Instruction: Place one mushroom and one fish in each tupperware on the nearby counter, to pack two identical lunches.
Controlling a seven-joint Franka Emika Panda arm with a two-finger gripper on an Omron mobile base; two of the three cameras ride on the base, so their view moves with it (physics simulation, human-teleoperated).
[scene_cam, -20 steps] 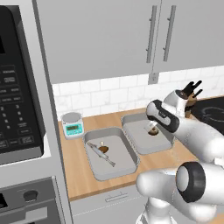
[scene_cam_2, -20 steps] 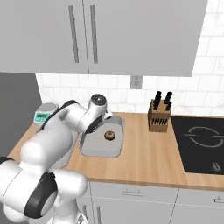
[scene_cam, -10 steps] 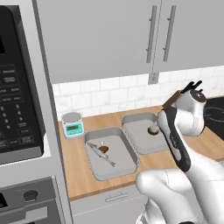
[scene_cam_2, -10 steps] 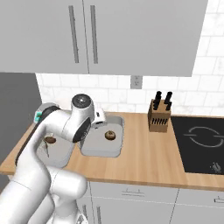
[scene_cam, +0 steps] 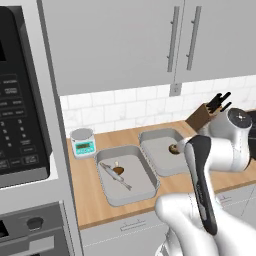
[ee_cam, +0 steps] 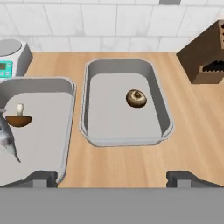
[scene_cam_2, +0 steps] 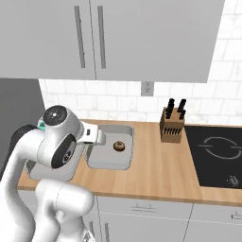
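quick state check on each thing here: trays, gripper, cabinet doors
left tupperware: holds a mushroom and a fish
right tupperware: holds one mushroom, no fish
gripper: open, empty
upper cabinet doors: closed

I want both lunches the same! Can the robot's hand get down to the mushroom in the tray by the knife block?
Probably yes. The gripper is open in front of the right tupperware, and the mushroom lies alone in it with nothing over it.
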